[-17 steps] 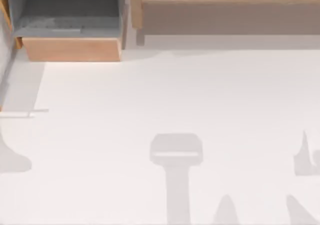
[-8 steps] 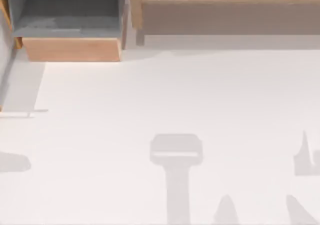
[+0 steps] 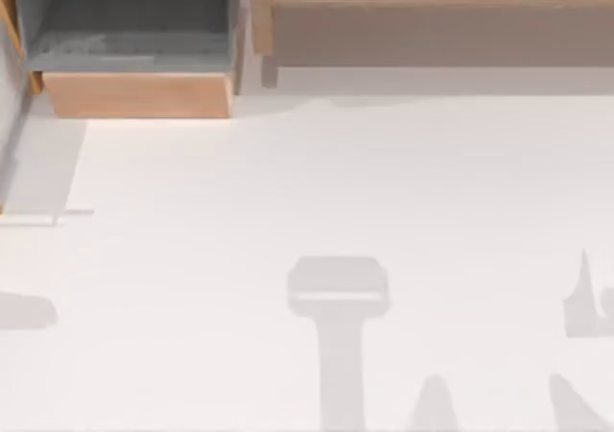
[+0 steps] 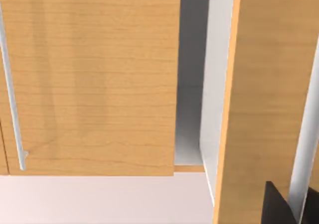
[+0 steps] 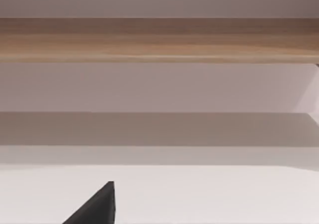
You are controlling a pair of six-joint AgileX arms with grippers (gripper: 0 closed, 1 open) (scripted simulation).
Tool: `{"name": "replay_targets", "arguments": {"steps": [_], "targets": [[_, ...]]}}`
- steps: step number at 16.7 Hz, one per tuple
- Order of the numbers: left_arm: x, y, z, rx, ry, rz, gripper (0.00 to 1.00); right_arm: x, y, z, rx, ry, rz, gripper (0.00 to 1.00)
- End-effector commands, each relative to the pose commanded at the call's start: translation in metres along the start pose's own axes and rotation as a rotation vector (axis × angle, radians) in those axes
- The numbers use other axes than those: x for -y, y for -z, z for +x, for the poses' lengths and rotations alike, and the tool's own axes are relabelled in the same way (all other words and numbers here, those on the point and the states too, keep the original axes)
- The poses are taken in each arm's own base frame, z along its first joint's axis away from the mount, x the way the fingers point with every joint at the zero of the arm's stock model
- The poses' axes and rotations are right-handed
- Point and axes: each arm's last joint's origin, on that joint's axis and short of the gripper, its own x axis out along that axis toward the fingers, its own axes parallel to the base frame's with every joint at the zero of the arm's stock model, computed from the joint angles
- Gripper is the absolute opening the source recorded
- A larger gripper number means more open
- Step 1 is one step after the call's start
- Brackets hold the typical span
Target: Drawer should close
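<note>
The long wooden shelf body [image 3: 432, 10] is taken as the landmark: it runs across the far edge of the white table [image 3: 336, 182], and the drawer [image 3: 137, 94] stands pulled out toward the near side at the shelf body's left end, in the table's far left corner. The drawer's grey floor is exposed behind its light-brown front panel, so the task is judged not yet done. The panel's long axis lies parallel to the shelf body, left to right, and the closing push is judged to run at a right angle to it, away from the near edge and into the shelf body. In the left wrist view the wooden panel [image 4: 89, 79] is seen close ahead, with a slim pale bar [image 4: 12, 99] near 1 edge and a grey gap beside it; both dark fingertips of the left gripper [image 4: 279, 206] are caught at the corner, one on each side of a pale bar handle. The left arm is therefore judged the nearer of the 2. Whether its jaws are spread or closed cannot be told. In the right wrist view a dark fingertip of the right gripper [image 5: 97, 206] faces the shelf body [image 5: 159, 40] from well back, and its jaw state cannot be told either.
</note>
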Motion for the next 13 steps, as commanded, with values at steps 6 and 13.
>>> {"name": "replay_targets", "arguments": {"steps": [6,13], "targets": [[-0.003,0.002,0.043,0.001,-0.009,0.003,0.0,0.0,0.0,0.0,0.0,0.0,0.0,1.0],[0.001,0.001,0.061,-0.005,0.007,-0.006,0.0,0.0,0.0,0.0,0.0,0.0,0.0,1.0]]}}
